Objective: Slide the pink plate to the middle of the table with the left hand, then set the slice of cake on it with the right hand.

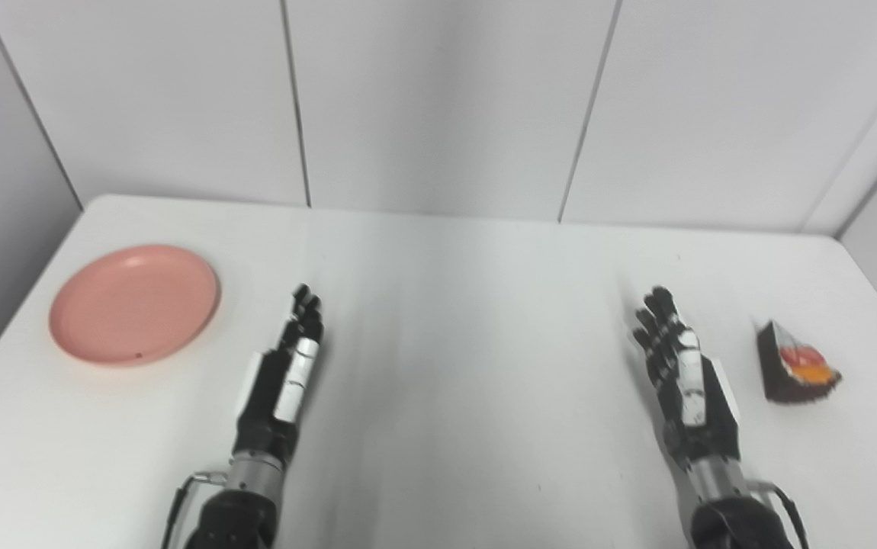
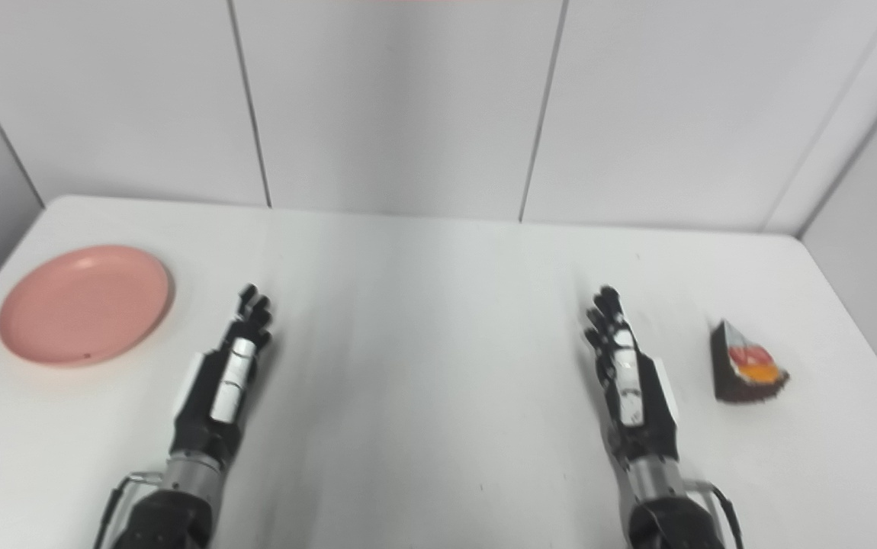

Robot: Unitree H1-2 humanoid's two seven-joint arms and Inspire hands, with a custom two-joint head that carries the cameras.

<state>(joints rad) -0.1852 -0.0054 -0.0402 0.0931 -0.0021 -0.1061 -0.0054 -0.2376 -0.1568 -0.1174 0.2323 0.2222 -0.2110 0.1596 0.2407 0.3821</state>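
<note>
Nearest the camera, the left robot hand (image 1: 286,366) and right robot hand (image 1: 679,358) hover over the worktop (image 1: 469,320) with fingers extended, holding nothing. The pink plate (image 1: 133,303) sits near the left edge, the slice of cake (image 1: 793,364) near the right. Nothing has begun; the left must reach leftward to the plate's rim.

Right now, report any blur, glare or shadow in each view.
Left eye view: right hand slightly blurred at its fingertips; faint sheen streaks the table; soft shadow under the pink plate. Right eye view: even light, slice of cake fairly sharp.
</note>
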